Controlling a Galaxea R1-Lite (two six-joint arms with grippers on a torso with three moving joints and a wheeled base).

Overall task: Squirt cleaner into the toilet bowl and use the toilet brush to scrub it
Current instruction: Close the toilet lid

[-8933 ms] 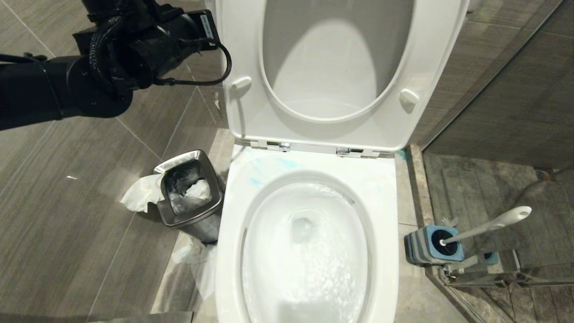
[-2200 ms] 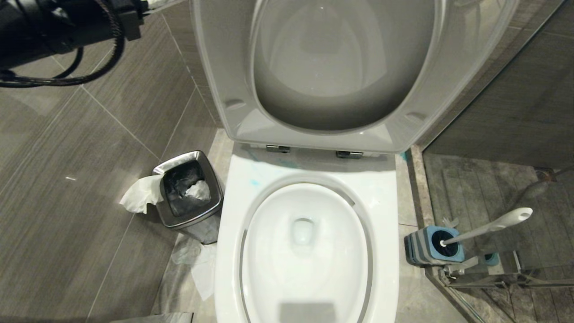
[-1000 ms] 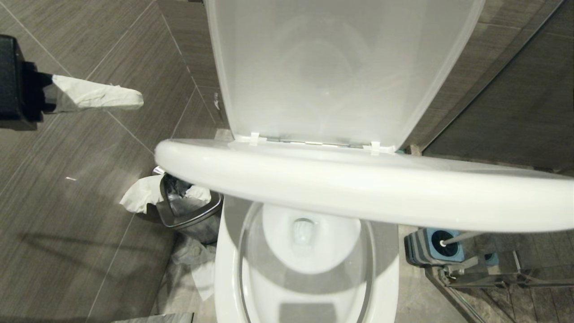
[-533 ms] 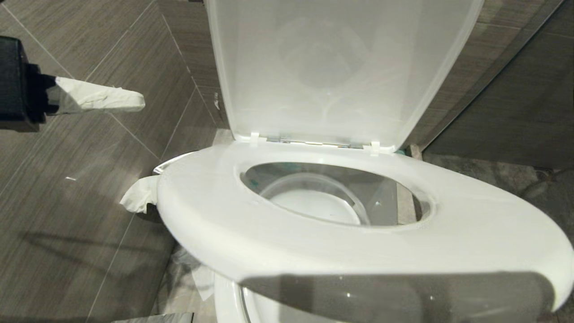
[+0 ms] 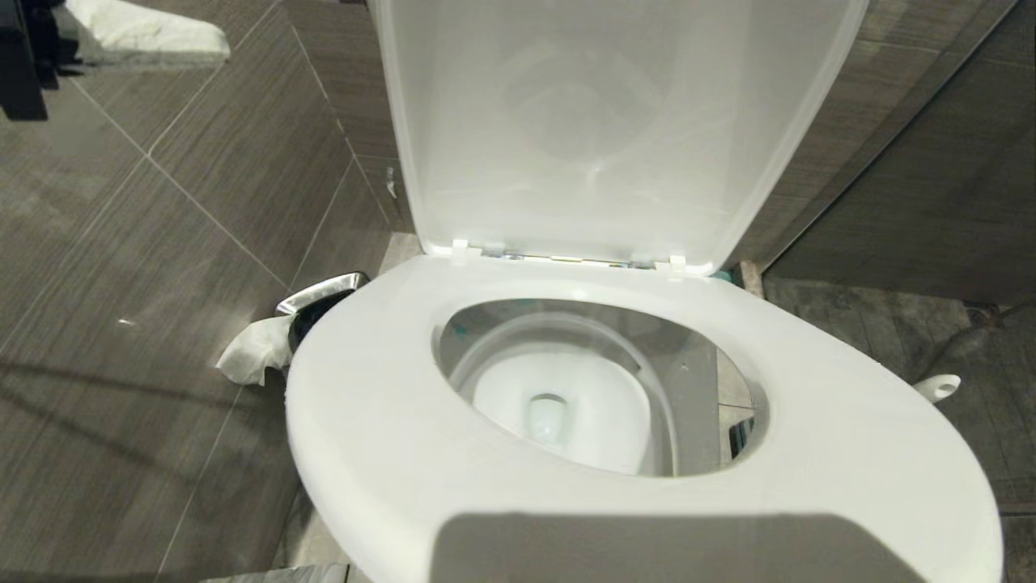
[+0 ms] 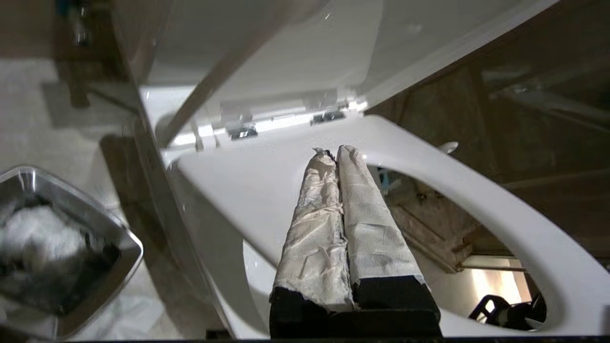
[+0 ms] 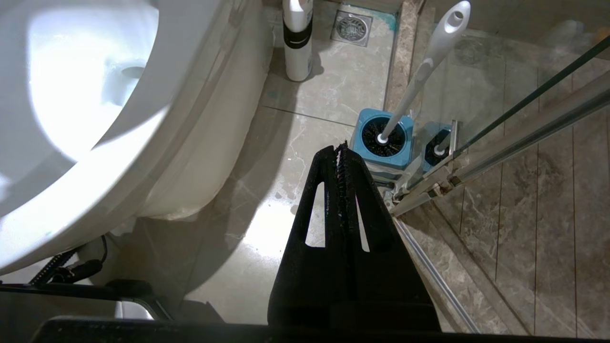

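Left pincer (image 6: 333, 155), tips together and empty, sits above the half-lowered seat (image 5: 388, 421). Right pincer (image 7: 340, 150) closed, parked low beside toilet bowl (image 5: 566, 405). Toilet brush (image 7: 419, 76) stands in blue holder (image 7: 381, 147), stowed; scrubbing looks finished.

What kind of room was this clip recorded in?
A bathroom, most likely a home or hotel one. A white toilet with its lid raised fills the view, a toilet brush stands in a blue holder by glass shower framing, and a floor drain sits in the tiles.
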